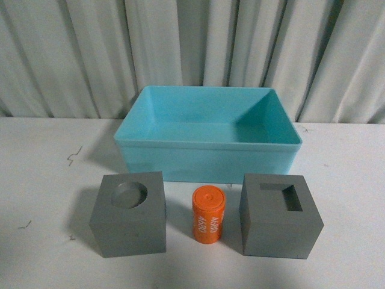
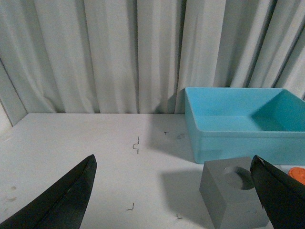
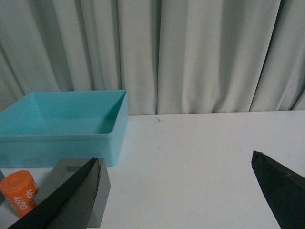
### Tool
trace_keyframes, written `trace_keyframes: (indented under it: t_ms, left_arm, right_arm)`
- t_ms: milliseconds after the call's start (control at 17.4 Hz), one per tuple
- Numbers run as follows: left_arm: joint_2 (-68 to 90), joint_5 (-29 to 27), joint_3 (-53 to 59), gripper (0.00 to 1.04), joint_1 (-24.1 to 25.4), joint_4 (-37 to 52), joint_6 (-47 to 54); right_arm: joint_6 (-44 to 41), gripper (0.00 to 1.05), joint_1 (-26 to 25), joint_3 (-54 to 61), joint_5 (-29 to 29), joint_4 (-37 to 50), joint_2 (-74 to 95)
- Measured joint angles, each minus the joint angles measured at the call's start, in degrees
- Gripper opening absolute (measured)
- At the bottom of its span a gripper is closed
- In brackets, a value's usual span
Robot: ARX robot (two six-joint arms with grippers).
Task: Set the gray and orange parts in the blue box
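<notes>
Plainly, orange cylinder (image 1: 208,214) with white digits (image 1: 201,224).

Your left gripper (image 2: 174,160) and right gripper (image 3: 175,157) both sit with dark jaws spread wide apart, gripping nothing, each seen only from its own wrist camera.

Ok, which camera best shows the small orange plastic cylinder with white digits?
Front view: the orange cylinder sits whole between two gray cubes, digits readable. Right wrist view catches it at the frame edge; left wrist view, only a sliver.
</notes>
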State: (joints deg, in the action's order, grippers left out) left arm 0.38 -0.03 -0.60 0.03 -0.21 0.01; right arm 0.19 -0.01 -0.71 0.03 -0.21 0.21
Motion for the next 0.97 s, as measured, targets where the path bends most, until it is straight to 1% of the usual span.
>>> trace_keyframes:
  t_ms: [975]
  left_arm:
    - [0.00, 0.00, 0.00, 0.98, 0.00, 0.00, 0.00]
  right_arm:
    - [0.00, 0.98, 0.00, 0.00, 0.00, 0.00, 0.00]
